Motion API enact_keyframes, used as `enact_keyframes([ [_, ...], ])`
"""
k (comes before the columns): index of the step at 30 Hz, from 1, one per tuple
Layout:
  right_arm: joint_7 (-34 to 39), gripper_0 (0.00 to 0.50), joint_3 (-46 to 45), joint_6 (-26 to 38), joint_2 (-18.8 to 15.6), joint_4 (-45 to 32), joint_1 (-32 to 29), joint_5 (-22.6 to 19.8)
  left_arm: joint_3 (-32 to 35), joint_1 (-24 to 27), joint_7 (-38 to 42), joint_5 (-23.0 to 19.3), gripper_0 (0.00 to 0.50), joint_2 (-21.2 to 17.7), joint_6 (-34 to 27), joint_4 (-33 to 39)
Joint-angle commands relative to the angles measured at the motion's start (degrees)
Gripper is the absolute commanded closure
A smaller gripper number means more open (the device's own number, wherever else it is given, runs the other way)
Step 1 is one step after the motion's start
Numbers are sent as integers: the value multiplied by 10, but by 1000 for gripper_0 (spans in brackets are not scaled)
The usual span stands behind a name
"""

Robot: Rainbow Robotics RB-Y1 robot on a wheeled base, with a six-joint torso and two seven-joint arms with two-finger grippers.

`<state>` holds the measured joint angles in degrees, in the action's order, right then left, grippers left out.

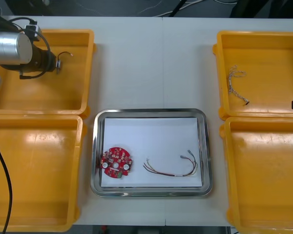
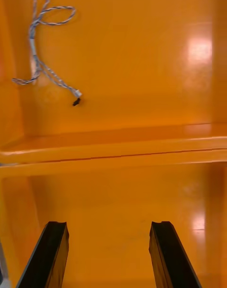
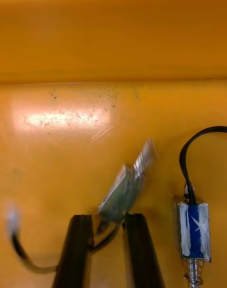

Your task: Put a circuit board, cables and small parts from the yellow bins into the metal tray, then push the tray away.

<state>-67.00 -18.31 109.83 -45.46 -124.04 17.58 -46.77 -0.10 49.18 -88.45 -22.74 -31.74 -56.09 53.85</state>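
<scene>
Left claw (image 3: 107,220) around small metal part, facing bin wall (image 3: 113,33); right claw (image 2: 106,231) spread.

Blurred small metal part (image 3: 126,190) between the left hand's (image 3: 108,218) fingers; blue-wrapped part (image 3: 193,231) cut off at the edge.

- Metal tray (image 1: 149,113): far half bare white; circuit board (image 1: 116,163) and red and yellow cable (image 1: 173,168) lie apart in its near half
- Bare table (image 1: 156,63) runs beyond the tray, between the far left bin (image 1: 87,73) and far right bin (image 1: 221,73)
- Right gripper (image 2: 109,224), fingers apart, over the near right bin's (image 2: 118,198) bare floor; bin rims (image 2: 113,148) stand between it and the twisted blue and white cable (image 2: 42,56)
- Left gripper (image 3: 108,217), around a small metal part on a black cable (image 3: 109,237), faces the far left bin's wall, another small metal part (image 3: 193,231) just beside one finger
</scene>
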Motion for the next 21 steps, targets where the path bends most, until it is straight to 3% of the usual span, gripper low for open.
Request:
enact_keyframes([
  [1, 4, 0, -15, 2, -38, 23, -6, 29, 4, -7, -32, 3, 500, 4, 6, 7],
  [11, -13, 0, 16, 2, -44, 100, 25, 43, 4, -11, -35, -6, 500, 2, 2, 7],
  [16, -16, 0, 53, 2, -44, 130, 58, 50, 5, -15, -41, -13, 500, -3, -28, 19],
  [21, -20, 0, 93, 2, -44, 165, 88, 56, 12, -75, -45, -26, 500, -12, -78, 120],
])
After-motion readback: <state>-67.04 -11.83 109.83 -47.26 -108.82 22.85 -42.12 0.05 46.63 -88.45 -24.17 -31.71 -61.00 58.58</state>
